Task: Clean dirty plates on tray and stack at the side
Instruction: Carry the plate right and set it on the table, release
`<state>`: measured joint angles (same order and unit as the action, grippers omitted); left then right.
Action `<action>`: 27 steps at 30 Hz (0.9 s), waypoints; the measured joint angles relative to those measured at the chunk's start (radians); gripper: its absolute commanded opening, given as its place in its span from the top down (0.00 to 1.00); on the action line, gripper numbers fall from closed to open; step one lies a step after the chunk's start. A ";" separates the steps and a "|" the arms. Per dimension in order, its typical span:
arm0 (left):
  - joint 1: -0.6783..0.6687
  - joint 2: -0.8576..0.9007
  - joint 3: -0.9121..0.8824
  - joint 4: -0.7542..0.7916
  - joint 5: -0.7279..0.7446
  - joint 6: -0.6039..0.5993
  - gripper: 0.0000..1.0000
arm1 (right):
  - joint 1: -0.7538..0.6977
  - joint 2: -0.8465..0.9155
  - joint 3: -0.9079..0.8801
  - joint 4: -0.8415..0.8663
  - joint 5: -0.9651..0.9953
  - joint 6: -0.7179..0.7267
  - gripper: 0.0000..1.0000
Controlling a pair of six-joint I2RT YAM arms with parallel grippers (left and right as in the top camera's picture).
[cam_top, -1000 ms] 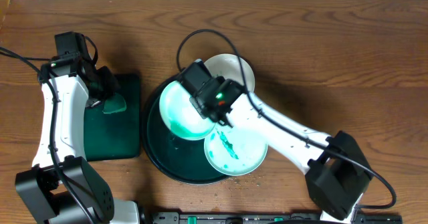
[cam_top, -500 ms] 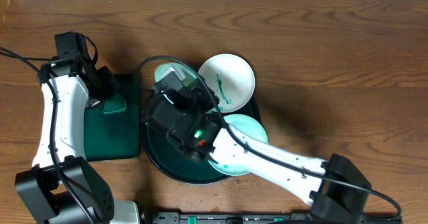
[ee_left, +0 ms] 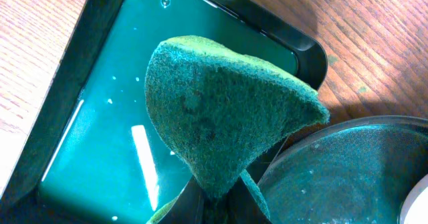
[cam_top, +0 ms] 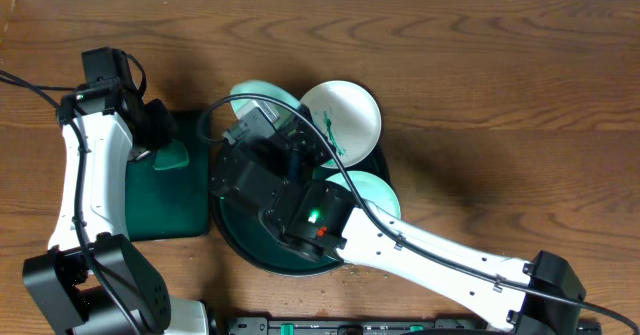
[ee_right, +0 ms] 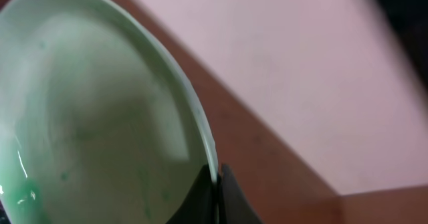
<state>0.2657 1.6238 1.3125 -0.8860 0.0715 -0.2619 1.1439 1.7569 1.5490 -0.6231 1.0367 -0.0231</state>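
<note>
**A:** Overhead, where's your right gripper (cam_top: 268,125)?

**B:** At the tray's (cam_top: 230,230) upper-left rim, closed on a mint plate (cam_top: 252,99). A streaked plate (cam_top: 345,115) and a third plate (cam_top: 372,190) sit to its right.

**A:** Left wrist view?

**B:** Your left gripper (ee_left: 215,196) pinches a sponge (ee_left: 221,110) above the rectangular tray (ee_left: 100,137). The tray (ee_left: 348,164) is just beside it.

**A:** Right wrist view?

**B:** Your right gripper (ee_right: 217,180) clamps the mint plate (ee_right: 87,117) by its rim. The plate spreads out to the left.

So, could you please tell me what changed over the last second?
The right gripper lifted a pale-mint round plate by its rim, up over the large round dark tray. Unchanged: the left gripper pinching the green sponge over the rectangular dark tray, the other two plates.
</note>
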 measured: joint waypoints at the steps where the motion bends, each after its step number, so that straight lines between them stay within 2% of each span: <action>1: 0.000 0.000 0.000 0.000 0.000 0.000 0.92 | -0.007 0.000 0.000 -0.035 -0.051 0.029 0.99; 4: 0.000 0.000 0.000 0.000 0.000 0.000 0.92 | -0.057 0.000 0.000 -0.101 -0.248 0.131 0.99; 9: 0.000 0.000 0.000 0.000 0.000 0.000 0.92 | -0.208 -0.001 0.000 -0.102 -0.637 0.232 0.99; 12: 0.000 0.000 0.000 -0.001 0.000 0.000 0.92 | -0.374 -0.018 0.000 -0.099 -0.940 0.262 0.99; 16: 0.000 0.000 0.000 -0.004 0.000 0.000 0.92 | -0.562 -0.062 0.000 -0.134 -1.165 0.289 0.99; 19: 0.000 0.000 0.000 -0.005 0.000 0.000 0.93 | -0.743 -0.109 0.001 -0.233 -1.273 0.309 0.99; 23: 0.000 0.000 0.000 -0.004 0.000 0.000 0.93 | -0.971 -0.128 -0.008 -0.407 -1.284 0.302 0.99; 27: 0.000 0.000 0.000 -0.005 0.000 0.000 0.92 | -1.119 -0.128 -0.114 -0.389 -1.260 0.262 0.99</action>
<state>0.2657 1.6238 1.3125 -0.8909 0.0715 -0.2619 0.0246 1.6287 1.4349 -1.0122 -0.2237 0.2390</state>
